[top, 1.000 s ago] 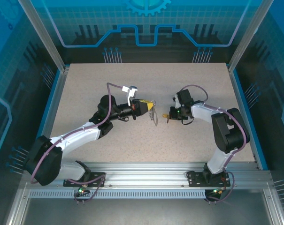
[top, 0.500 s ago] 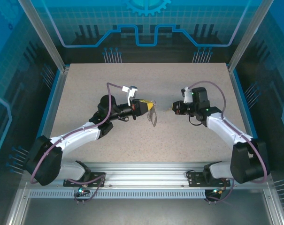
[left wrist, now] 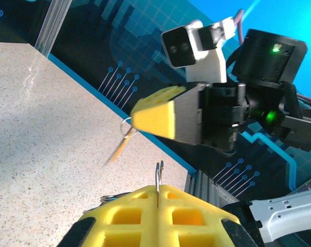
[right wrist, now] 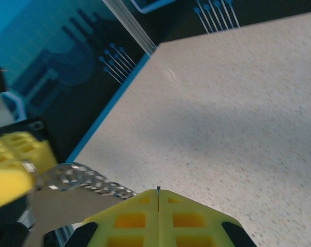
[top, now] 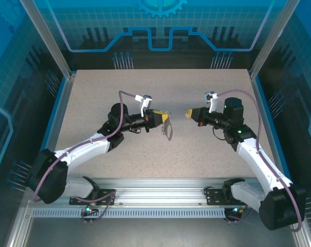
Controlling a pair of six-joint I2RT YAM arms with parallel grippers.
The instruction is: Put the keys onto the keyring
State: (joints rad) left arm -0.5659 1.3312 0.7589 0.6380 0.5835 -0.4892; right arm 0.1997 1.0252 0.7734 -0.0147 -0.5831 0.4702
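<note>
Top view: left gripper (top: 165,117) clenched on the keyring (top: 168,131), which dangles above the speckled beige table (top: 145,87); right gripper (top: 187,113) faces it, nearby.
Left wrist: right gripper's yellow wedge pads (left wrist: 160,116) pinch a thin wire ring (left wrist: 125,123); blurred gold key (left wrist: 119,149) hangs beneath.
Right wrist: silvery link chain (right wrist: 78,177), dark strap (right wrist: 68,206) blurred.

We note white arm links (top: 86,148), black joints (top: 116,114), purple cables (top: 125,93), yellow waffle-grid finger pads (left wrist: 145,211), green status lights (left wrist: 271,116).
</note>
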